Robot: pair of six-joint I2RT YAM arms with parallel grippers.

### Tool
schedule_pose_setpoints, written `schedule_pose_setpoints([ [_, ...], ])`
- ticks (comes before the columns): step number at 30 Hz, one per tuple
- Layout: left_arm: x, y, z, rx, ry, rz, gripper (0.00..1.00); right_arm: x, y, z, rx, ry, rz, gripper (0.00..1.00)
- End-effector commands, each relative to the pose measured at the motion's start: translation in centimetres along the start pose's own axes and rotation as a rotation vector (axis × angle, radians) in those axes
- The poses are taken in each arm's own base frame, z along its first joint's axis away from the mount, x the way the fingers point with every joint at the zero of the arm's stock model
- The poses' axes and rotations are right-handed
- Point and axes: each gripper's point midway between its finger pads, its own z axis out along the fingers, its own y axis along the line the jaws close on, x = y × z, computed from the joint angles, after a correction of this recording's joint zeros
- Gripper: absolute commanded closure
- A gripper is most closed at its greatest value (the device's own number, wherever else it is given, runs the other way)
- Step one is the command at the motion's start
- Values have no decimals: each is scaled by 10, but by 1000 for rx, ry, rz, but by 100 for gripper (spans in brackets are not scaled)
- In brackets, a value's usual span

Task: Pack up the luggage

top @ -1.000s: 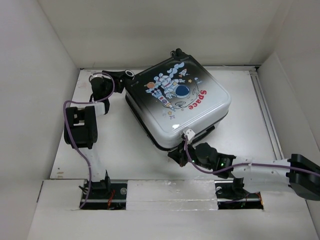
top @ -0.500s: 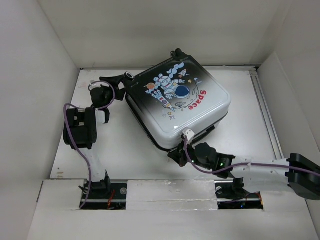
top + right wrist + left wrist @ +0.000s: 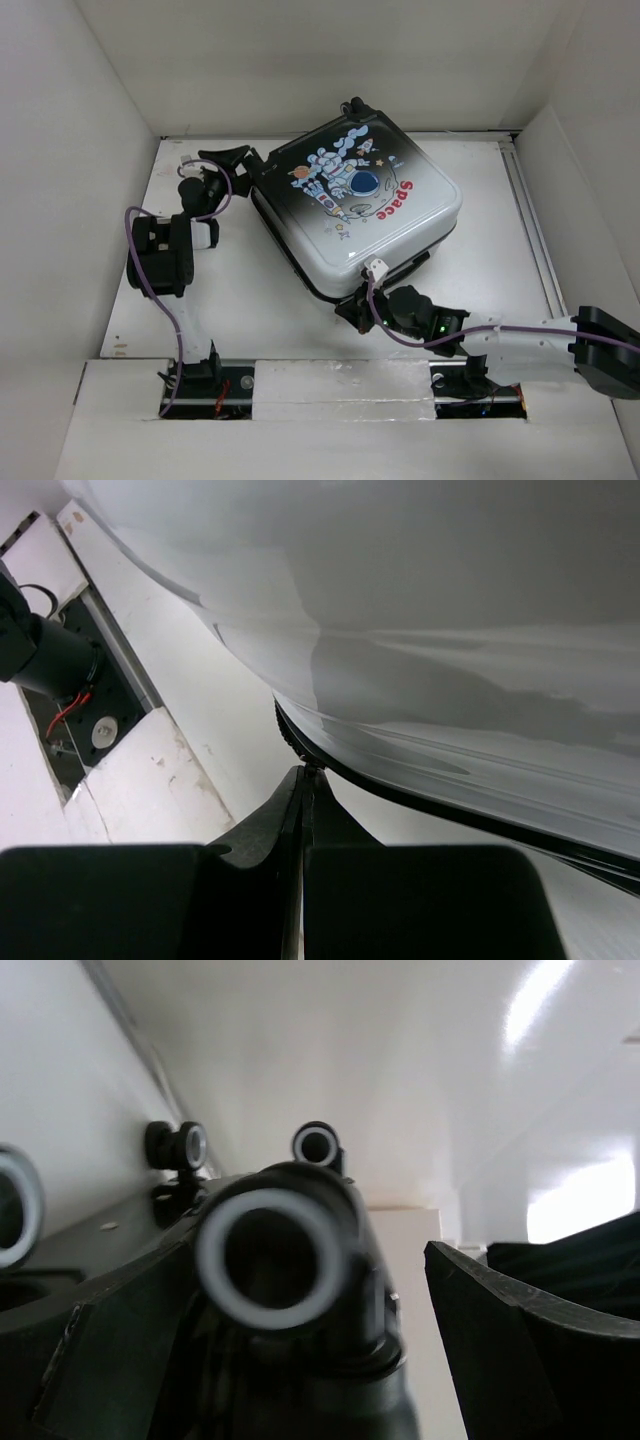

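The luggage lies closed and flat on the table, astronaut print up, turned at an angle. My left gripper is open at its far left corner. In the left wrist view, a black wheel with a white ring sits between my spread fingers, and my left gripper is not closed on it. My right gripper is at the near corner of the luggage. In the right wrist view, my right gripper is shut on the small zipper pull under the white shell.
White walls enclose the table on the left, back and right. A metal rail runs along the right side. More luggage wheels show beyond the left gripper. The arm bases sit in a slot at the near edge.
My left gripper has opened wider and shifted slightly back and left at the luggage's wheel corner. The right gripper and the luggage have barely moved.
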Motion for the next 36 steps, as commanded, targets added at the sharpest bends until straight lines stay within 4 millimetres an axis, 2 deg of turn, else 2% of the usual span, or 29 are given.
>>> schedule_pose_setpoints([
  [1,11,-54,14,165,77,105,1,-1,29,0,-120,28,3,100],
  [2,9,-47,18,143,76,94,1,-1,29,0,-121,28,3,100],
  [8,2,-47,34,150,79,65,6,-1,29,0,-121,28,3,100],
  [9,5,-46,38,145,88,53,6,3,27,0,-116,36,3,100],
  [10,4,-39,39,131,88,34,7,1,28,-2,-121,28,3,100],
  [14,2,-47,38,182,77,4,17,1,28,-2,-121,28,3,100],
  [16,3,-45,41,187,68,-8,28,1,30,-2,-129,32,3,100],
  [19,1,-52,42,209,60,0,54,1,30,-2,-129,33,12,100],
  [20,1,-46,43,200,59,-4,62,1,30,-2,-129,33,12,100],
  [22,1,-48,42,208,60,0,87,5,27,-2,-116,37,12,100],
  [23,0,-49,41,208,50,9,96,4,25,-2,-105,31,12,100],
  [24,1,-42,39,193,49,2,100,1,27,-3,-110,22,23,100],
  [25,2,-48,38,206,47,35,100,0,25,-3,-99,17,24,100],
  [27,3,-47,31,196,36,38,100,-7,23,-5,-97,-3,28,100],
  [29,1,-52,23,215,25,74,100,-11,12,-7,-78,-10,51,100],
  [32,-11,-62,0,239,-33,96,100,-22,2,-15,-79,-31,67,100],
  [33,-11,-63,-13,237,-48,120,100,-30,-10,-16,-44,-55,79,100],
  [35,-13,-68,-27,243,-77,149,100,-38,-22,-24,-13,-65,57,100],
  [36,-11,-57,-38,212,-98,149,100,-53,-31,-26,11,-93,56,100],
])
